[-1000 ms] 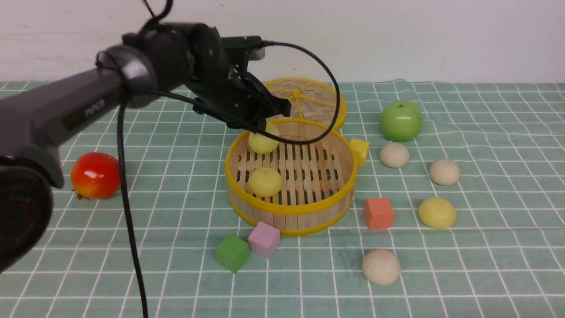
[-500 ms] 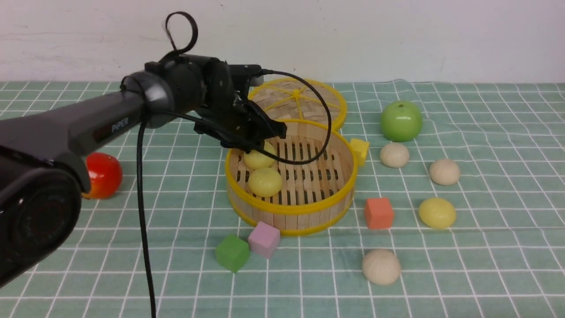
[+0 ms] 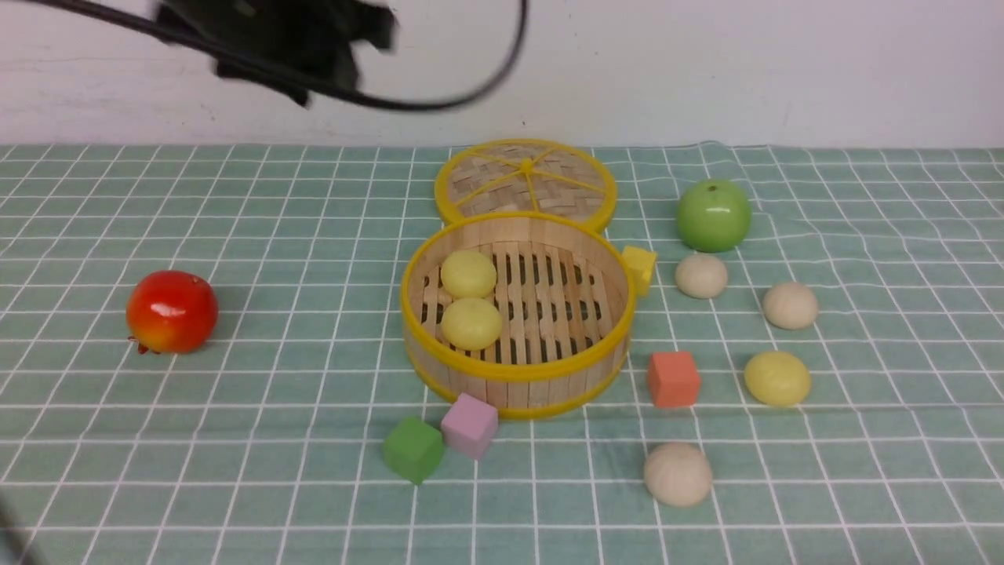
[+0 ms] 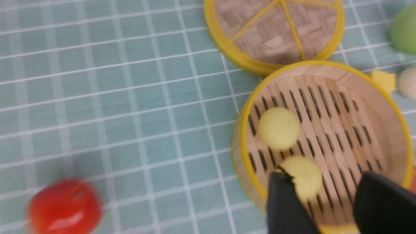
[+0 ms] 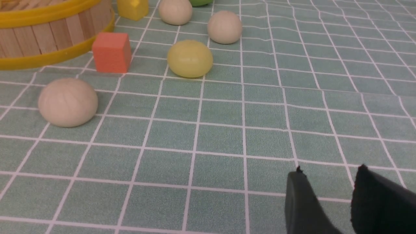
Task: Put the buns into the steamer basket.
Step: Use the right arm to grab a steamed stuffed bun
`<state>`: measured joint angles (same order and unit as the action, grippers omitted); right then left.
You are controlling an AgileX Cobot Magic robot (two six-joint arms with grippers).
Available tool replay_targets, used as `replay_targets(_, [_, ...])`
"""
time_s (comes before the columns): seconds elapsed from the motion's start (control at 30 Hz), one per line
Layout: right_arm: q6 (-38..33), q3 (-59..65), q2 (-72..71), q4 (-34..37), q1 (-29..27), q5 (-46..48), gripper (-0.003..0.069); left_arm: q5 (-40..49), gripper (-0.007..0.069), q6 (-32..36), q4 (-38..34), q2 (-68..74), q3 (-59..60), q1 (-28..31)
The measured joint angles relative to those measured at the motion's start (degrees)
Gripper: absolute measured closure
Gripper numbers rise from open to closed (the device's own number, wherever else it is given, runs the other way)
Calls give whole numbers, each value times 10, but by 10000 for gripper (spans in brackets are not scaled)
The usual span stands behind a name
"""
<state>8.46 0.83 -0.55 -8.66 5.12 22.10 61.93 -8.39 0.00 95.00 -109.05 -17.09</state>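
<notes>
The steamer basket (image 3: 514,373) stands mid-table with two pale yellow buns (image 3: 468,273) (image 3: 471,323) on its slatted floor. Four buns lie on the cloth to its right: beige ones (image 3: 701,275) (image 3: 790,305) (image 3: 678,474) and a yellow one (image 3: 776,378). My left arm (image 3: 274,31) is a dark blur high at the top left. In the left wrist view my left gripper (image 4: 325,182) hangs open and empty above the basket (image 4: 242,156) and its buns (image 4: 279,128). My right gripper (image 5: 328,172) is open and empty over bare cloth, well short of the nearest beige bun (image 5: 67,101) and the yellow bun (image 5: 190,58).
The flat woven lid (image 3: 525,176) lies behind the basket. A green apple (image 3: 712,214) sits at the back right and a red fruit (image 3: 171,311) at the left. Foam cubes surround the basket: yellow (image 3: 639,267), orange (image 3: 673,378), pink (image 3: 469,424), green (image 3: 412,449).
My left gripper opened over the basket and let go of a yellow bun, which now rests beside the first. The left arm then rose fast toward the top left.
</notes>
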Motion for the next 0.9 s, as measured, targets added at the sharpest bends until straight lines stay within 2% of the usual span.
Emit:
replay_targets(0.13, [0, 0, 0, 0, 0, 0, 419, 40, 477, 1, 0, -59, 6, 8])
replay_targets(0.2, [0, 0, 0, 0, 0, 0, 419, 53, 564, 1, 4, -132, 45, 8])
replay_targets(0.27, [0, 0, 0, 0, 0, 0, 419, 55, 589, 0, 0, -158, 65, 8])
replay_targets(0.33, [0, 0, 0, 0, 0, 0, 419, 58, 638, -19, 0, -243, 135, 8])
replay_targets(0.6, [0, 0, 0, 0, 0, 0, 419, 34, 638, -70, -12, -495, 373, 8])
replay_targets(0.7, [0, 0, 0, 0, 0, 0, 419, 28, 638, -83, -51, -634, 507, 8])
replay_targets(0.9, [0, 0, 0, 0, 0, 0, 419, 4, 638, -88, -85, -788, 663, 8])
